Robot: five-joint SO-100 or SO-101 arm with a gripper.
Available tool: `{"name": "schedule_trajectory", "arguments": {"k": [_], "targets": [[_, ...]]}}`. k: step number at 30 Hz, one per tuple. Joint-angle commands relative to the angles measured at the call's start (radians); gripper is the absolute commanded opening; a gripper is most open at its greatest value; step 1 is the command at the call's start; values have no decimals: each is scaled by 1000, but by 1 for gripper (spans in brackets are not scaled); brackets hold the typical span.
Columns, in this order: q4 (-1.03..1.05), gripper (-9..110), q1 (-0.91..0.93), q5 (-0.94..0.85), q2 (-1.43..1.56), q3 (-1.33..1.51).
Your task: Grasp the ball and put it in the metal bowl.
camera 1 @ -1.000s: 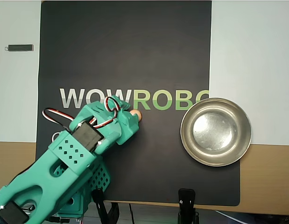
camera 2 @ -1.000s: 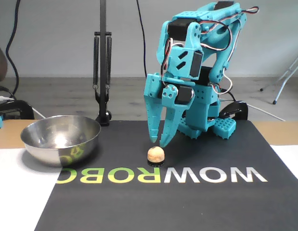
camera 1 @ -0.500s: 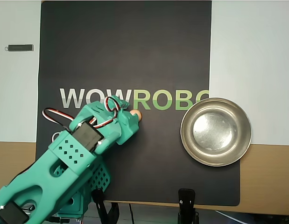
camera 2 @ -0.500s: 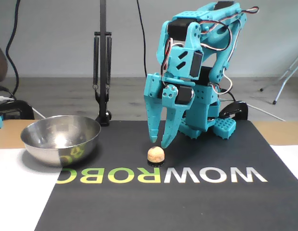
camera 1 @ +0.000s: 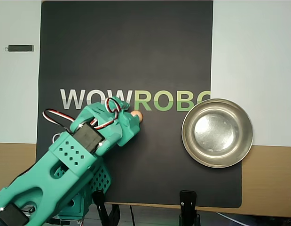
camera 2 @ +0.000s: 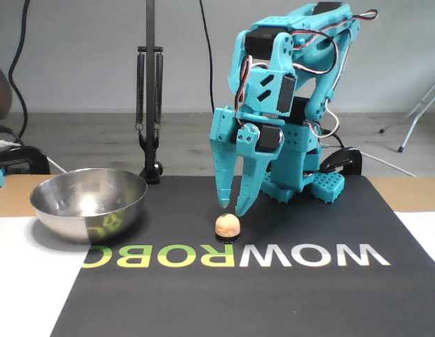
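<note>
Ball (camera 2: 228, 225): peach-tan sphere, so no long axis and no facing direction to record. It sits on a small dark ring on the black mat (camera 2: 287, 295), just behind the "R" of the printed WOWROBO lettering (camera 2: 235, 255) in the fixed view. In the overhead view the ball (camera 1: 137, 116) shows only partly, at the tip of the arm, just below the lettering (camera 1: 134, 100).

Gripper (camera 2: 232, 208): teal, pointing down at a slight tilt, tips hanging just above and slightly behind the ball, not touching it. Fingers (camera 2: 247, 184) stand close together with a narrow gap; nothing is held between them. In the overhead view the gripper is hidden under the arm's own body (camera 1: 84, 146).

Metal bowl (camera 2: 88, 203): upright on the table, at the mat's left edge in the fixed view, well apart from the ball. In the overhead view the bowl (camera 1: 217, 133) lies to the right, straddling the mat's edge.

A black lamp stand (camera 2: 150, 105) rises behind the bowl.
</note>
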Motion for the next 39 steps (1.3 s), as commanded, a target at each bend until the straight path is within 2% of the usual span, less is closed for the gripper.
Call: {"name": "schedule_trajectory", "arguments": {"k": [1,33,35,37,39], "targets": [[31,37,21,-3,32,-18],[41,37,44,3,104,35],[40,42,44,5,104,35],[40,53,46,0,104,35],[40,58,46,-2,104,35]]}}
